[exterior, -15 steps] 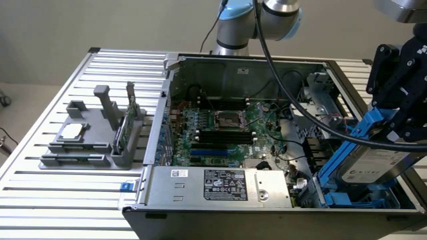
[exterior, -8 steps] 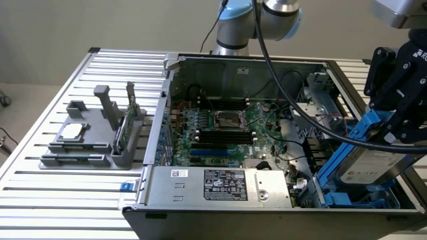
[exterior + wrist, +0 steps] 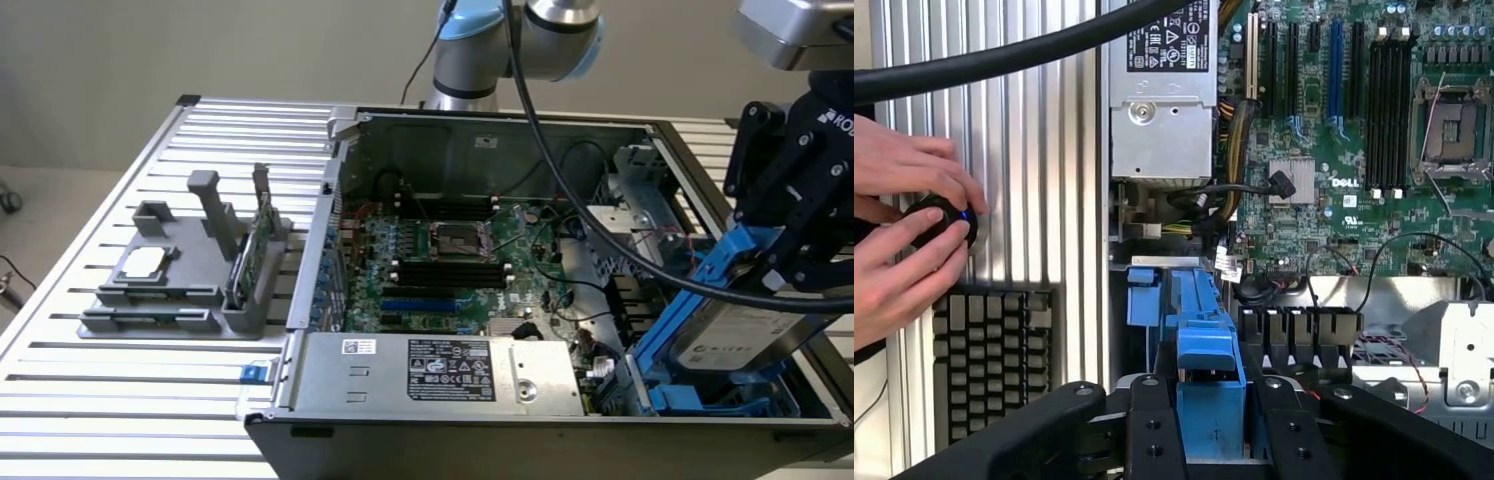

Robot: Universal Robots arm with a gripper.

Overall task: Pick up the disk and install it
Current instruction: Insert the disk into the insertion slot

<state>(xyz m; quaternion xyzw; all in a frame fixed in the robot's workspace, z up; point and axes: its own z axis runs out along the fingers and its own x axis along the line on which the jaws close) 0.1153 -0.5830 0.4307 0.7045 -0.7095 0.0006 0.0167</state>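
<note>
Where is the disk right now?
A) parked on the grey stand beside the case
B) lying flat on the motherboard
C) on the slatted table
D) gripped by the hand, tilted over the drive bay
D: the hand grips the disk by its blue carrier, tilted over the blue drive bay inside the case.

Silver-grey, blue-framed disk [image 3: 741, 335] with a white label; black gripper [image 3: 797, 265]; green motherboard [image 3: 514, 285] with black and blue slots [image 3: 447, 275]; ribbed silver table [image 3: 120, 400]; grey holder [image 3: 174, 305]; black keyboard [image 3: 989, 365]
</note>
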